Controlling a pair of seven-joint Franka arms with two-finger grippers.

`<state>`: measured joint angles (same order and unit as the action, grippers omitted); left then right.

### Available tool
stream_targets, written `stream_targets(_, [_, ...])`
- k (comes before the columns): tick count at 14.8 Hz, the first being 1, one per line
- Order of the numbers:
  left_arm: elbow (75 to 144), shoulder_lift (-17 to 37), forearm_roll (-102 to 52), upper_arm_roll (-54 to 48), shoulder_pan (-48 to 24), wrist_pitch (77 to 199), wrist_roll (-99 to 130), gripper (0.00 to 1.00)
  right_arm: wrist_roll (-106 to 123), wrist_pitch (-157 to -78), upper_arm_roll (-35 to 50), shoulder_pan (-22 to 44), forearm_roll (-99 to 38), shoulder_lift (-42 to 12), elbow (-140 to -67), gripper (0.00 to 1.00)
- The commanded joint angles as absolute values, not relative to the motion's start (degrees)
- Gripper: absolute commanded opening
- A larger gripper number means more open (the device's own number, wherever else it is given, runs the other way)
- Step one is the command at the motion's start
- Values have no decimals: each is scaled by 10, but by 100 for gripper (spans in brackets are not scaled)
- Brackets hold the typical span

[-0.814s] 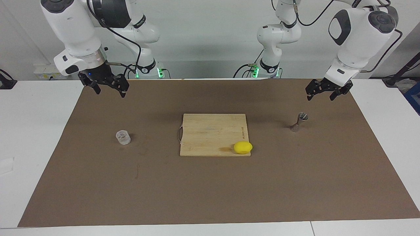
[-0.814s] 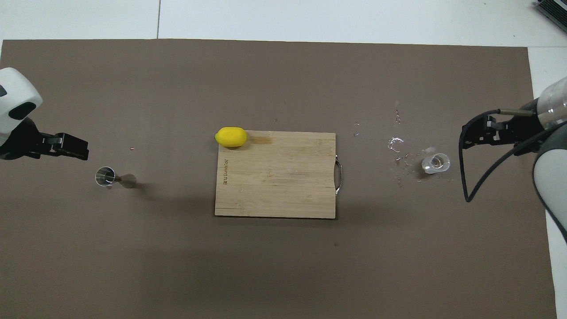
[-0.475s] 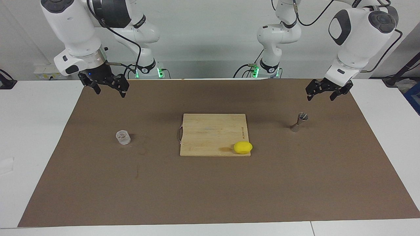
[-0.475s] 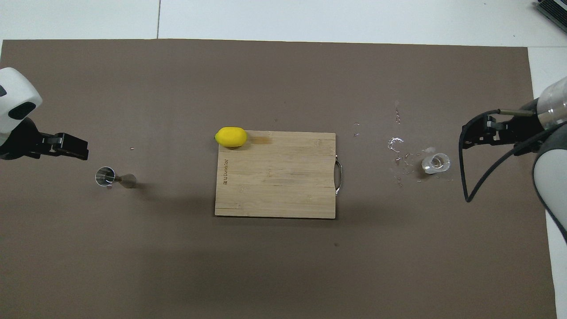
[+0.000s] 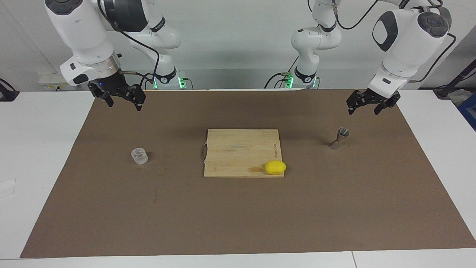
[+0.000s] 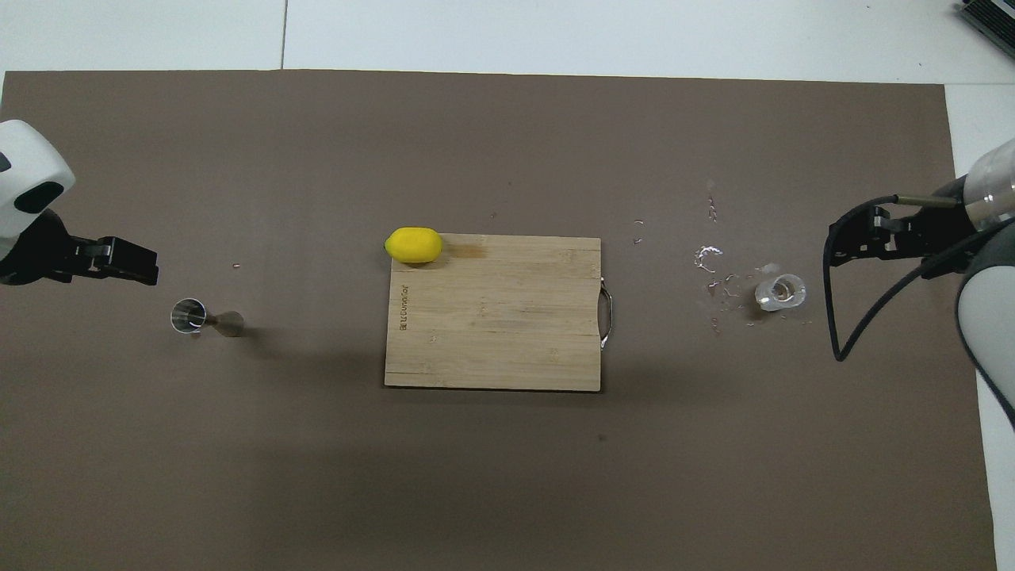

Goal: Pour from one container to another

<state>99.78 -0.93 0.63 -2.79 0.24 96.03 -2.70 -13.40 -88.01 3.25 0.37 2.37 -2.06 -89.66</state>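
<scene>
The small clear cup (image 5: 139,156) stands upright on the brown mat toward the right arm's end; it also shows in the overhead view (image 6: 780,292). The silvery hourglass jigger (image 5: 339,138) stands upright toward the left arm's end, also seen from overhead (image 6: 198,317). My right gripper (image 5: 125,107) is open and empty, raised over the mat's edge, apart from the cup; it shows in the overhead view (image 6: 833,246). My left gripper (image 5: 363,111) is open and empty, raised over the mat, apart from the jigger; it shows in the overhead view (image 6: 147,268).
A wooden cutting board (image 5: 238,149) lies mid-table, with a yellow lemon (image 5: 275,167) at its corner farthest from the robots, toward the left arm's end. Spilled droplets (image 6: 708,258) glisten on the mat (image 6: 476,476) beside the cup, toward the board.
The right gripper has not moved. The left arm, cup and jigger have not moved.
</scene>
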Motion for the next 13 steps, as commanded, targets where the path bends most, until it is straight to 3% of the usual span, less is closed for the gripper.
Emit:
stream_targets(1, [998, -12, 0, -25, 0, 968, -21, 100, -126, -876, 35, -3, 20, -23, -893, 100])
stream_targets(13, [1017, -15, 0, -23, 10, 1014, -25, 100, -125, -876, 35, -3, 21, -23, -894, 100])
